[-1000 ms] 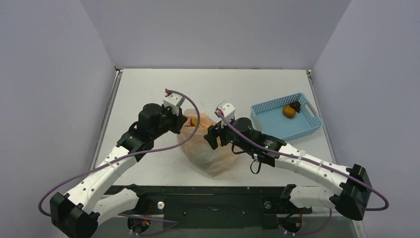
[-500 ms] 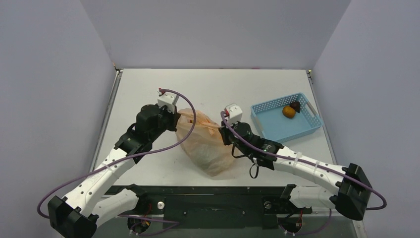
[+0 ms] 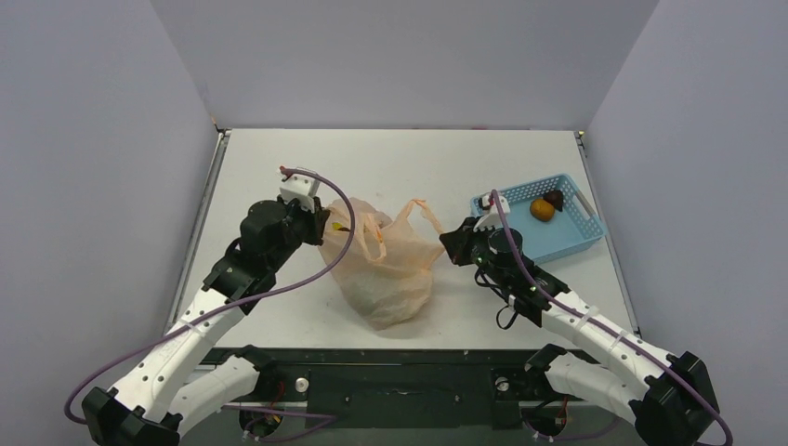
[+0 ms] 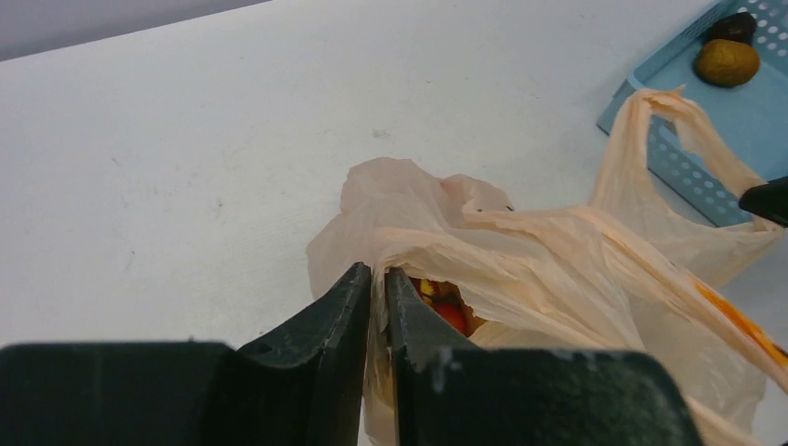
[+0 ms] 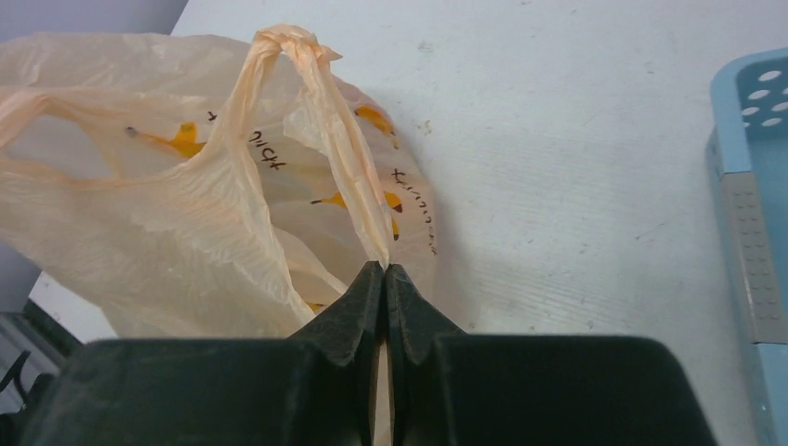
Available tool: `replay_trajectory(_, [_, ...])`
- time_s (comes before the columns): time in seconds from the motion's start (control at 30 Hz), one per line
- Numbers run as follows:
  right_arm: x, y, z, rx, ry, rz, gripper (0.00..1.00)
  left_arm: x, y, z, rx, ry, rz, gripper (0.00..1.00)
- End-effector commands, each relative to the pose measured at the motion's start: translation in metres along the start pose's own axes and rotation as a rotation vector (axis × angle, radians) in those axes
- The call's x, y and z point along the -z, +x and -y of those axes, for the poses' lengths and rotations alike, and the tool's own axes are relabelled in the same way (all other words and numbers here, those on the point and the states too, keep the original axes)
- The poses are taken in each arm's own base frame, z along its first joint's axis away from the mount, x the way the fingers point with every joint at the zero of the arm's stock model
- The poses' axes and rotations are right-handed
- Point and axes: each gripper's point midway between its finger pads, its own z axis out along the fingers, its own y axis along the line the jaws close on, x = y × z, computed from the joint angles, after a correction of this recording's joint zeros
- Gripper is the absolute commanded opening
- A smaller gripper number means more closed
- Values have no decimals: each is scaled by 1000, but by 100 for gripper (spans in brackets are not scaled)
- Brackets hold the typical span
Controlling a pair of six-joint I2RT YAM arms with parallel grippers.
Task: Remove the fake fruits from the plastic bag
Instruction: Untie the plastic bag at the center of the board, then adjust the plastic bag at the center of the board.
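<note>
The plastic bag [image 3: 383, 271] lies mid-table, peach-orange with banana prints, its mouth stretched wide between both arms. My left gripper [image 3: 321, 223] is shut on the bag's left rim; in the left wrist view its jaws [image 4: 378, 275] pinch the film [image 4: 558, 265], and a red fruit [image 4: 453, 316] with a bit of yellow shows inside the opening. My right gripper [image 3: 445, 248] is shut on the bag's right edge at the foot of a loop handle [image 5: 307, 111]; its jaws [image 5: 384, 270] clamp the thin film. The other fruits in the bag are hidden.
A light blue perforated basket [image 3: 569, 234] stands at the right, just beyond my right gripper, holding an orange fruit [image 3: 542, 210] and a dark maroon one [image 3: 555, 198]. Grey walls enclose the table on three sides.
The right gripper closed on the bag's edge and drew it rightward toward the basket. The left gripper pulled its rim leftward. The bag's mouth has spread open.
</note>
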Motion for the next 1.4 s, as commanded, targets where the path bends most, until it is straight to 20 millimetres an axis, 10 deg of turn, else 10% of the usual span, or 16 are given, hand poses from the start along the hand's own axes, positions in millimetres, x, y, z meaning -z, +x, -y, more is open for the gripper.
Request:
replay_trajectory(0.0, [4, -24, -37, -8, -156, 36, 0, 13, -29, 28, -22, 173, 121, 16])
replay_trajectory(0.27, [5, -28, -54, 18, -222, -7, 0, 30, -42, 44, -86, 270, 145, 42])
replay_trajectory(0.9, [6, -25, -59, 18, -250, -19, 0, 50, -51, 122, -197, 486, -93, 53])
replay_trajectory(1.07, [8, -29, -60, 26, -246, -21, 0, 27, -44, 133, -322, 491, -113, 38])
replay_trajectory(1.17, [10, -30, -59, 37, -231, -31, 0, 25, -33, 140, -403, 527, -114, 66])
replay_trajectory(1.37, [12, -33, -56, 51, -204, -41, 0, 34, -24, 135, -497, 455, -33, 82])
